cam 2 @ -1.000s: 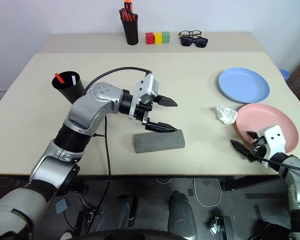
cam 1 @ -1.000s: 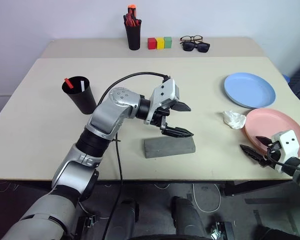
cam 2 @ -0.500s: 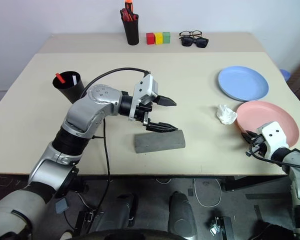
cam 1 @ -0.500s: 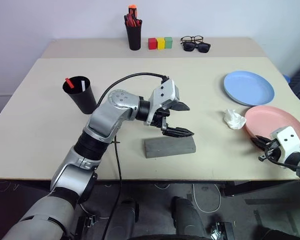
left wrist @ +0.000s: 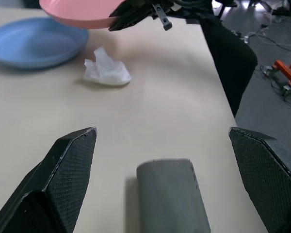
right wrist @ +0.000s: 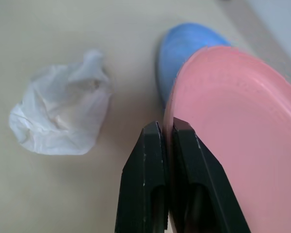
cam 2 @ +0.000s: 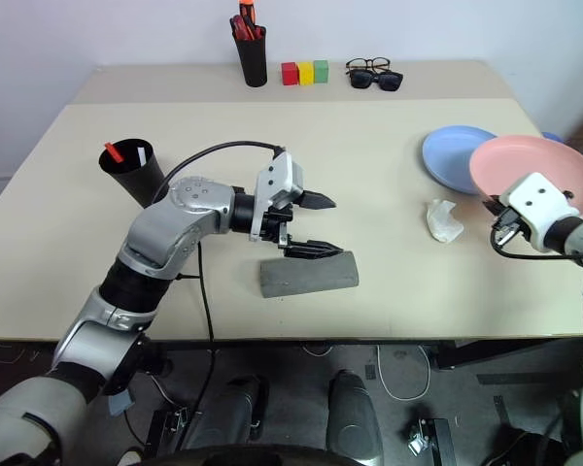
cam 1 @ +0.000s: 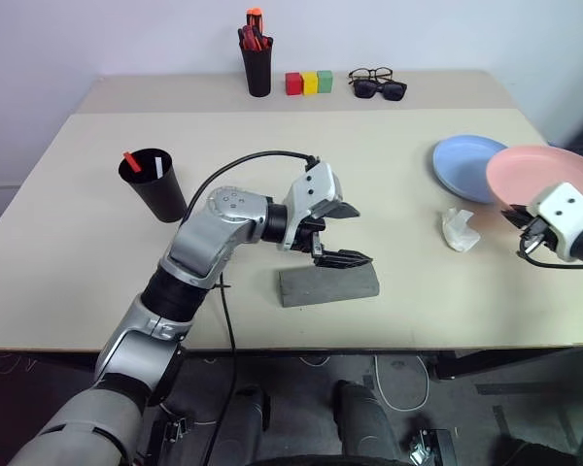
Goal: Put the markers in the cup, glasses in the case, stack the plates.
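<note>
Nearest on the bench (cam 1: 68, 282) lies the case (cam 1: 328, 284), a long grey rectangular box, shut and flat, lengthwise left to right. The left gripper (cam 1: 342, 234) hangs just above its right half, jaws spread wide, one finger over the case's far edge and the other higher; in the left wrist view the case's end (left wrist: 169, 196) sits between the two fingers without touching either.

At the right edge, the right gripper (cam 1: 527, 225) has its jaws pressed together on the near rim of the pink plate (cam 1: 549, 175), a round shallow plastic dish; the right wrist view shows the rim pinched between the two black fingers (right wrist: 144, 184). The pink plate is held up off the bench, tilted slightly, and overlaps the right side of the light blue plate (cam 1: 466, 167), which lies flat on the bench just beyond and to the left of it. A crumpled white wad (cam 1: 460, 229) sits on the bench near the blue plate, left of the right gripper.

On the left, well apart from both grippers, stands the cup (cam 1: 154, 183), a wide tapered matte black tumbler, with a red marker (cam 1: 132, 160) and a white marker (cam 1: 162, 166) leaning inside it.

At the far edge stand a slim black pen cup (cam 1: 257, 64) with red-orange pens, three blocks (cam 1: 309, 83) of red, yellow and green, and the glasses (cam 1: 370, 75), thin black wire frames with round clear lenses, just behind dark sunglasses (cam 1: 382, 90).
</note>
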`<state>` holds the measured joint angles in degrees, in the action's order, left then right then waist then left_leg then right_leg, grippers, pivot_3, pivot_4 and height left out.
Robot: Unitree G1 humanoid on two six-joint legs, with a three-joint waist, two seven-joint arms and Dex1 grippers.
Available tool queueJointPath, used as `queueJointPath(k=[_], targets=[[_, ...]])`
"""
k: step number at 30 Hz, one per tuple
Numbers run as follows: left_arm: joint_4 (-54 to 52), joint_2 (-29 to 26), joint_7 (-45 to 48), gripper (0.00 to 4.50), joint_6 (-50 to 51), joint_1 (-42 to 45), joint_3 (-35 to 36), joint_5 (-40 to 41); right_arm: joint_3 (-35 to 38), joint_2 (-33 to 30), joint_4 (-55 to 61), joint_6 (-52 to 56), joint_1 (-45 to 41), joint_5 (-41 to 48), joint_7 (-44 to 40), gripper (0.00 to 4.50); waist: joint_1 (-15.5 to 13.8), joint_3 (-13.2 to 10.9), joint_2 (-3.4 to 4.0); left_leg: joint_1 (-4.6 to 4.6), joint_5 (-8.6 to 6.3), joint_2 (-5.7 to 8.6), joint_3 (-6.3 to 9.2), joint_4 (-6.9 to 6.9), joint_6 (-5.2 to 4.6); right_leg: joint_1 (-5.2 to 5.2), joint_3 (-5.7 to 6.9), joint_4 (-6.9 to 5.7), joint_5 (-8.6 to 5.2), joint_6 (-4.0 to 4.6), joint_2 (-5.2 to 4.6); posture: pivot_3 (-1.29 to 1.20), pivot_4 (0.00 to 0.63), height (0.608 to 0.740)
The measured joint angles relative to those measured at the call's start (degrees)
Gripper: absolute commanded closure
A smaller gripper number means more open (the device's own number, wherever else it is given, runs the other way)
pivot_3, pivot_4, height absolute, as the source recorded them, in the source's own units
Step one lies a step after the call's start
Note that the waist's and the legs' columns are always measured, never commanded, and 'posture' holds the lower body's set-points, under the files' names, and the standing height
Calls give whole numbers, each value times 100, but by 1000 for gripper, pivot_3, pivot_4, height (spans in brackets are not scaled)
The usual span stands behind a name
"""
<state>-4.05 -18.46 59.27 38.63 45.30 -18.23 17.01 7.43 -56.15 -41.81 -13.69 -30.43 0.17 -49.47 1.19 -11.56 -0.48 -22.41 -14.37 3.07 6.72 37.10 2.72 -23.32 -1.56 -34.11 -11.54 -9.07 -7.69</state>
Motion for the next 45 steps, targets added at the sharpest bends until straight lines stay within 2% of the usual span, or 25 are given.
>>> queueJointPath(k=[5,7,14,17,21,26,29,33,36,41,45], targets=[[-505,-138,-359,0,341,-266,141,102,-674,214,-1642,-678,-1570,-644,102,4463,72,-2,1,2,1,-1,2,-3,2,-1,0,-2,0,2,2,0,150,740],[-719,-204,-523,0,496,-401,219,134,-851,380,-2111,-835,-1948,-842,214,4463,110,-2,1,2,1,-1,3,-5,3,0,0,-1,0,2,1,0,150,740],[-1400,-404,-1070,0,1065,-873,456,364,-1172,951,-3050,-996,-2589,-1257,546,4463,146,-3,4,2,5,0,4,-7,9,-4,-3,-5,2,3,2,0,150,740],[-1546,-446,-1237,0,1243,-927,536,479,-1219,1117,-3228,-997,-2878,-1367,777,3507,142,-3,4,3,9,0,4,-6,14,-4,-3,-9,3,5,2,0,150,740],[-1611,-492,-1414,0,1360,-927,604,541,-1224,1240,-3273,-1089,-3063,-1499,1321,1566,141,-3,5,3,8,0,5,-8,15,-4,-3,-7,3,4,2,0,150,740],[-1612,-510,-1462,0,1368,-926,599,626,-1253,1195,-3274,-1308,-3107,-1576,1928,1566,135,-3,4,1,9,2,5,-8,15,-4,-4,-5,3,5,2,0,150,740],[-1550,-494,-1451,0,1352,-900,574,633,-964,1066,-3210,-1348,-3078,-1290,1743,1566,136,-3,5,2,9,2,5,-8,14,-4,-3,-5,3,4,2,0,150,740],[-1300,-404,-1408,0,1273,-812,531,633,-144,854,-2405,-937,-2588,-202,641,1566,134,-3,3,3,8,2,6,-7,14,4,-3,0,3,3,2,0,150,740],[-1112,-344,-1319,0,1167,-663,423,625,359,742,-975,218,-1404,713,-171,1566,100,-3,3,4,8,2,10,-4,13,8,-1,-1,3,2,3,0,150,740],[-866,-306,-1174,0,968,-577,315,618,894,739,1121,2038,563,1603,-393,1566,124,1,11,4,8,3,6,-1,12,2,-3,-9,3,2,1,0,150,740],[-747,-266,-1086,0,905,-494,269,616,1205,792,2035,2921,1220,2126,-357,1566,156,2,14,14,8,-2,0,2,12,4,-6,-15,5,6,4,0,150,740]])
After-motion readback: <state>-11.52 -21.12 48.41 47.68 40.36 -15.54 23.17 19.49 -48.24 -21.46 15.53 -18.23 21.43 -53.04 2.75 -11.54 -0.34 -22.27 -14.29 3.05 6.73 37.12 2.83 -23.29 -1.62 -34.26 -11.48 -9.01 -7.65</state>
